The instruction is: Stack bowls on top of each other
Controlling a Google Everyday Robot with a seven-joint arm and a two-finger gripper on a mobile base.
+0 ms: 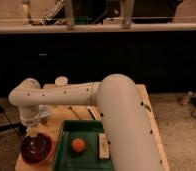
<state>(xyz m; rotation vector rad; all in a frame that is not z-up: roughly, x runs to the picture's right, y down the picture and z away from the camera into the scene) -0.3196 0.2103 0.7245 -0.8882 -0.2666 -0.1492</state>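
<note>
Bowl (36,148), dark red, sits nearest, just left of the green tray (83,130). Gripper (31,131) hangs directly over it, beyond the tray's left rim, probably lined up for stacking. Clenched or released: cannot tell.

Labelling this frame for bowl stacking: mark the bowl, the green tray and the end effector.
bowl (36,149): camera view, its dark red inside.
green tray (88,136): camera view, bare floor near its back wall.
end effector (33,131): camera view, its tip, at lower left just above the bowl.
</note>
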